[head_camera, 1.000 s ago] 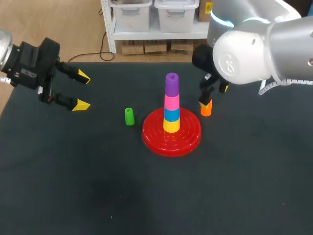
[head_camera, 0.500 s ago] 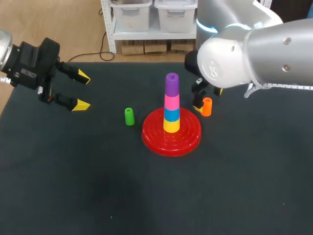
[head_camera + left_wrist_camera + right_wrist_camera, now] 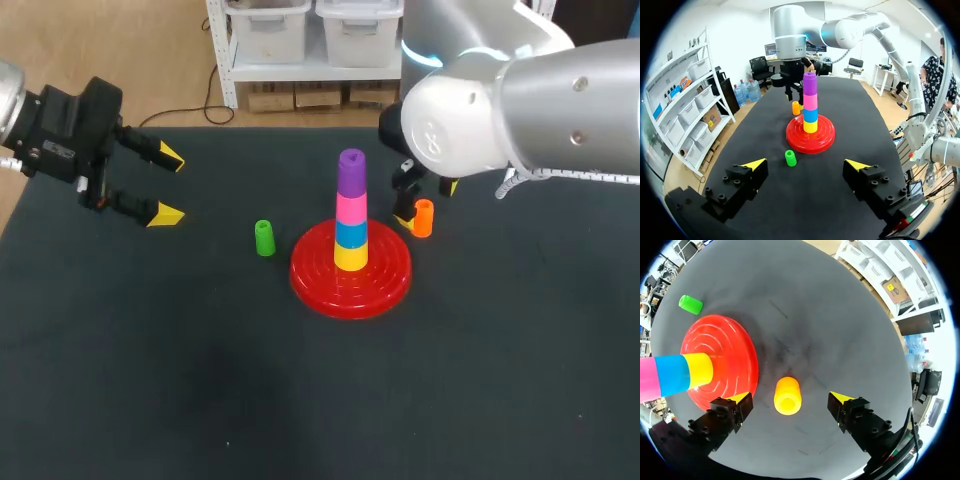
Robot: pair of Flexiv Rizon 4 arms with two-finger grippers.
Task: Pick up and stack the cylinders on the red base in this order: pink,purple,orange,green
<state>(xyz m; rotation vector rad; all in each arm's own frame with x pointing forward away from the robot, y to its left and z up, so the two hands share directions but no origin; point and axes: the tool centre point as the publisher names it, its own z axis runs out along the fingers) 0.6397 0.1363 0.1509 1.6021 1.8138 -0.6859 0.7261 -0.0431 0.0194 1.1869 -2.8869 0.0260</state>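
Left arm: comes in at the upper left edge of the head view, with only its last silver link and black wrist block showing.
Left gripper: upper left of the frame, pointing toward the frame's right; fingers spread wide, yellow tips well apart.
Right arm: comes in from the upper right, its large grey-white joint filling that corner.
Right gripper: below that joint, right of the frame's centre, pointing downward; fingers held apart.

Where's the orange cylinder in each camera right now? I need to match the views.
Head view: the orange cylinder stands on the table just right of the red base.
Left wrist view: the orange cylinder is beyond the red base, on its far side.
Right wrist view: the orange cylinder sits between the right gripper's open fingers, untouched.
Shared landmark: the red base.
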